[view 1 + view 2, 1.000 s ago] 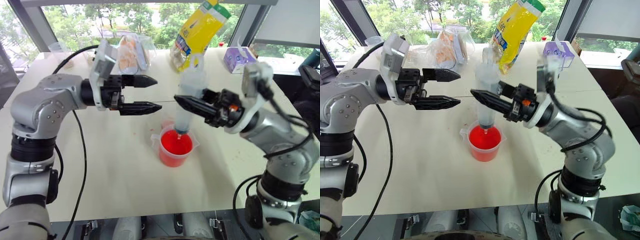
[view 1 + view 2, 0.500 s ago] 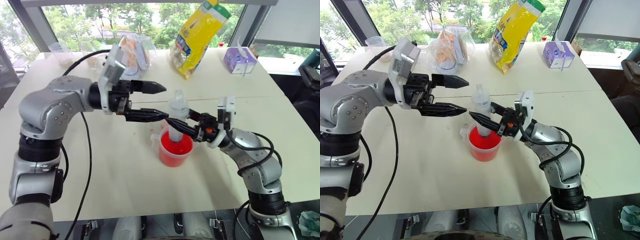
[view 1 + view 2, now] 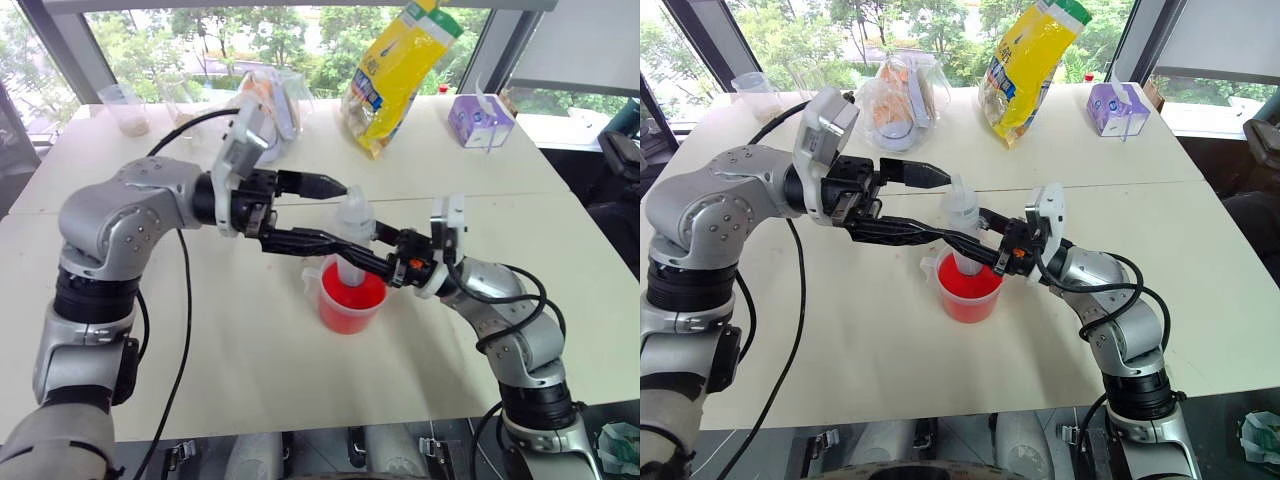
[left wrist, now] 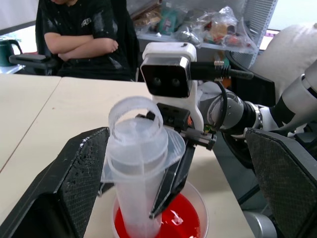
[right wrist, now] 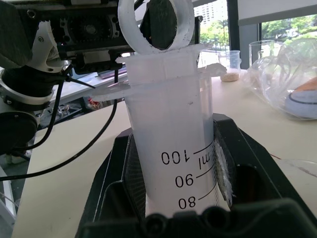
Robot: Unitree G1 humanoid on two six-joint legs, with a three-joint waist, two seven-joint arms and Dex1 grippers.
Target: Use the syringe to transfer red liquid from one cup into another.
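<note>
The clear syringe (image 3: pixel 352 222) stands upright with its lower end in the spouted beaker (image 3: pixel 350 305) of red liquid (image 3: pixel 352 295). My right gripper (image 3: pixel 352 262) is shut on the syringe's graduated barrel (image 5: pixel 171 148), with the pads (image 5: pixel 224 163) pressed to its sides. My left gripper (image 3: pixel 340 216) is open and reaches in from the left. Its fingers (image 4: pixel 74 181) stand wide on either side of the white plunger top (image 4: pixel 136 121), without touching it. The other cup is out of view.
At the back of the table stand a yellow bag (image 3: pixel 400 60), a purple tissue box (image 3: pixel 478 118), a clear bag of food (image 3: pixel 268 100) and cups with beige grains (image 3: pixel 125 105). A person (image 4: pixel 79 34) sits beyond the table.
My right gripper has lowered the syringe deeper into the beaker. My left gripper has moved right, from well clear of the syringe to straddling its plunger top.
</note>
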